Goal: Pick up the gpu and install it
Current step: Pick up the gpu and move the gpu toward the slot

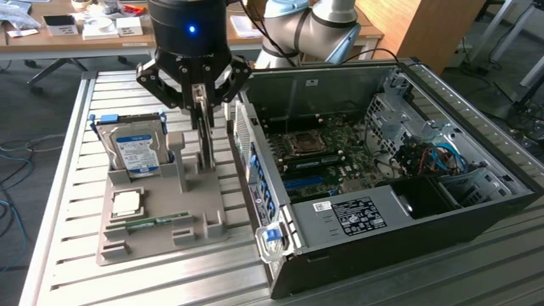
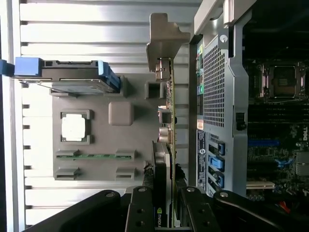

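The gpu (image 1: 206,137) is a thin dark card held on edge above the grey parts holder (image 1: 140,245), right beside the open computer case (image 1: 476,210). In the wrist view the gpu (image 2: 169,111) shows edge-on, its pale metal bracket (image 2: 164,41) at the far end. My gripper (image 1: 200,95) is directly above the card, its black fingers (image 2: 141,210) closing on both faces of the card's top edge. The gripper (image 2: 164,192) looks shut on the gpu, which has been lifted out of its holder slot.
The holder still carries a silver hard drive with a blue label (image 1: 134,152), a square processor (image 1: 127,203) and a narrow green memory stick (image 1: 157,221). The case lies open with the motherboard (image 1: 319,150) exposed; its perforated rear wall (image 2: 215,92) stands close to the card.
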